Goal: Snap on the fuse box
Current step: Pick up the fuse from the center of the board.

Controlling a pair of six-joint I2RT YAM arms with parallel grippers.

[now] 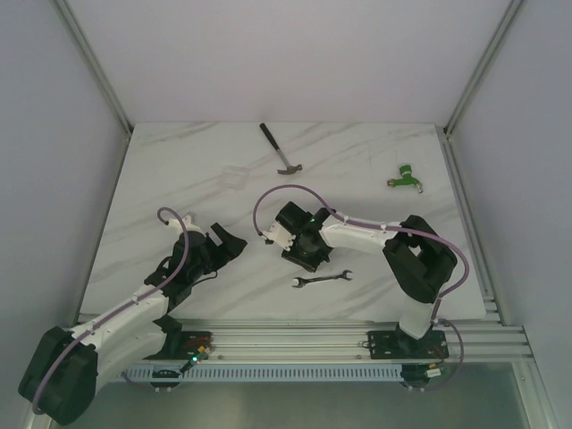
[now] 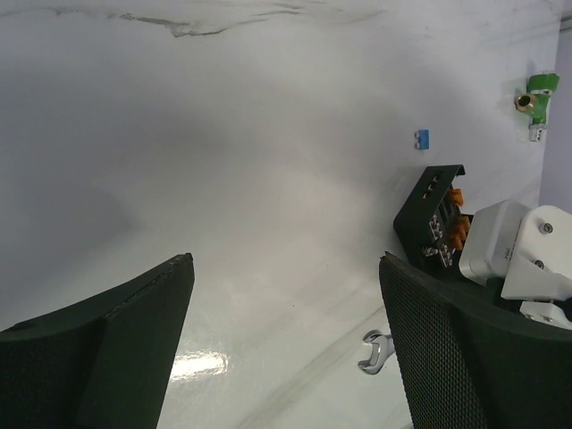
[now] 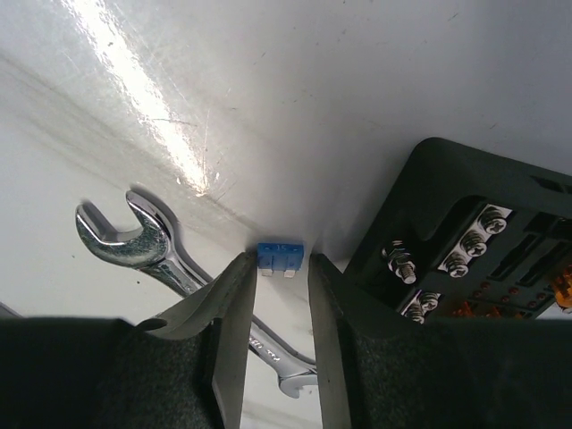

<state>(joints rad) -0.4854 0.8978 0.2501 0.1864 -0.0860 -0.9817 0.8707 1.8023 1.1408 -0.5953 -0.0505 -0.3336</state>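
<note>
Black fuse box (image 3: pixel 447 192) shows silver screws (image 3: pixel 457 264); left tool (image 2: pixel 286 261) gapes, right tool (image 3: pixel 281 273) barely parted

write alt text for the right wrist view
In the narrow gap between the two dark fingers of the right gripper, a small blue fuse is held above the white table. A shiny wrench lies at the left, partly behind the fingers, and the black fuse box, with screws and orange fuses, sits at the right.

The small square black plastic fuse box (image 3: pixel 438 197) runs off the wrist view's right edge beside the right hand (image 3: pixel 279 268), whose fingers (image 3: pixel 223 340) hide the silver steel wrench's (image 3: pixel 165 268) shaft; overhead, that hand covers the box.
</note>
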